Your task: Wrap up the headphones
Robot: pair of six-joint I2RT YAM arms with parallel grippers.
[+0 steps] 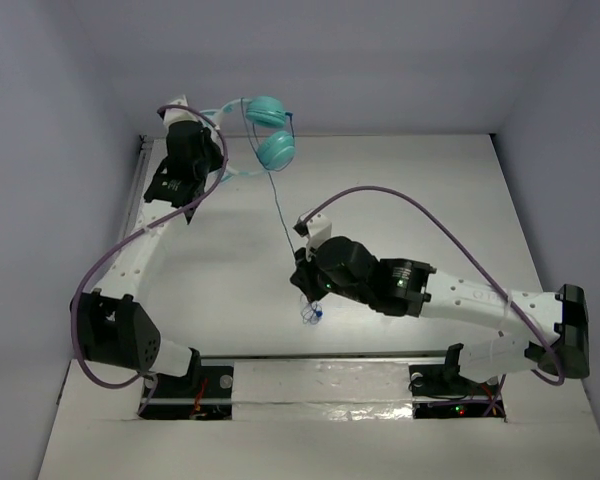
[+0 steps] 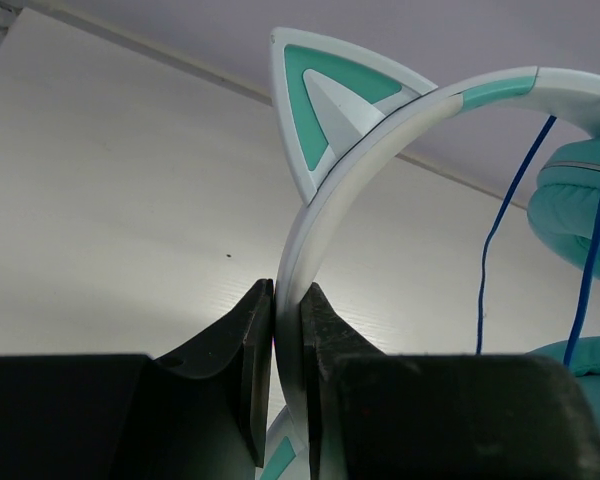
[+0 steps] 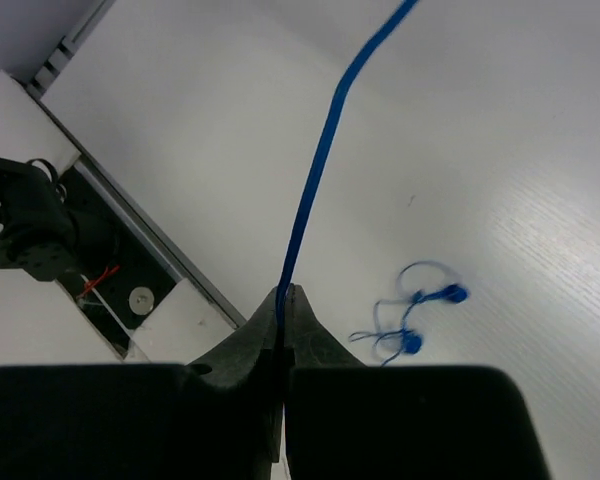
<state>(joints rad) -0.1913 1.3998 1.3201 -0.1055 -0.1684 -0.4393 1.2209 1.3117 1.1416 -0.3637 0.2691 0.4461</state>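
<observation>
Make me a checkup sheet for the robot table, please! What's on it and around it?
Surface: white table, mostly bare.
Job's things: teal headphones held up at the far left; the blue cord runs from them to the right gripper; its loose end lies tangled on the table.
Clutter: nothing seen.
Grippers: left gripper shut on the headband; right gripper shut on the cord.
Cables: purple robot cables loop along both arms.
Surroundings: plain pale walls on three sides.
</observation>
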